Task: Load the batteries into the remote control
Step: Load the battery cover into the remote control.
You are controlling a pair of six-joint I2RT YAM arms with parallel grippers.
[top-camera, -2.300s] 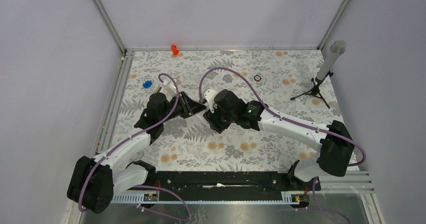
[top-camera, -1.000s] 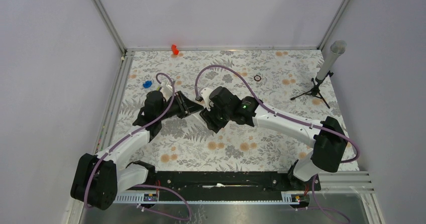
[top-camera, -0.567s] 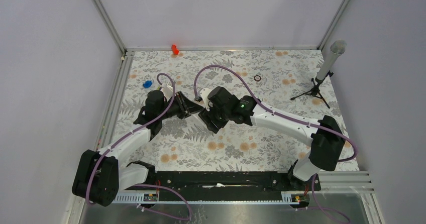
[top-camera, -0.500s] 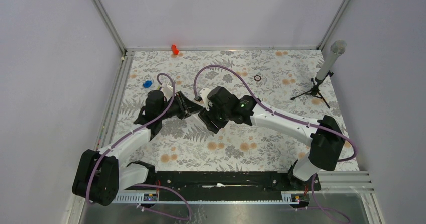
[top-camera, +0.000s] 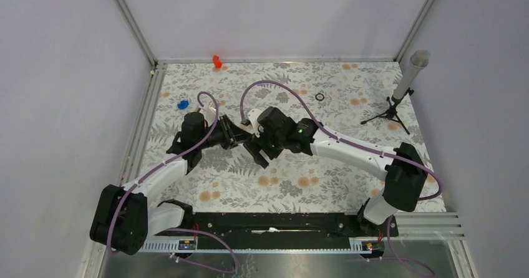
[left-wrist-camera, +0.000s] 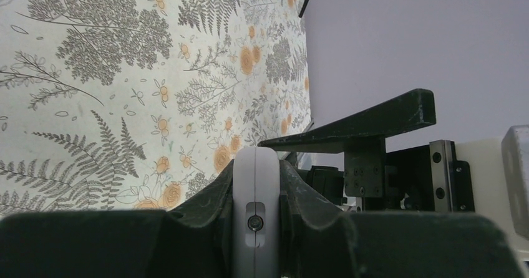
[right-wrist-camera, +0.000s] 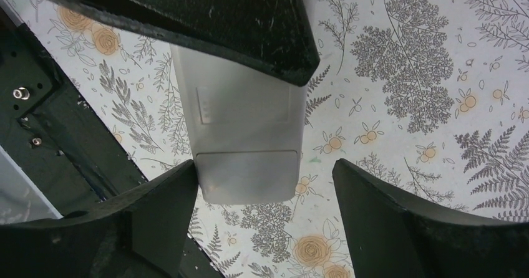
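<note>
My left gripper is shut on the white remote control, which shows edge-on between its fingers in the left wrist view. In the right wrist view the remote's plain white back hangs above the table, with a cover seam near its end. My right gripper is open around that end. Its left finger is right beside the remote's edge and its right finger stands well apart. In the top view the right gripper meets the left one at mid-table. No batteries show in any view.
A bright red plastic piece lies at the back edge and a small blue object at the left. A small dark ring lies at the back right. A black tripod holding a grey tube stands at the far right.
My right gripper has opened wider beside the left gripper and the remote. The left arm has shifted slightly, still holding the remote.
</note>
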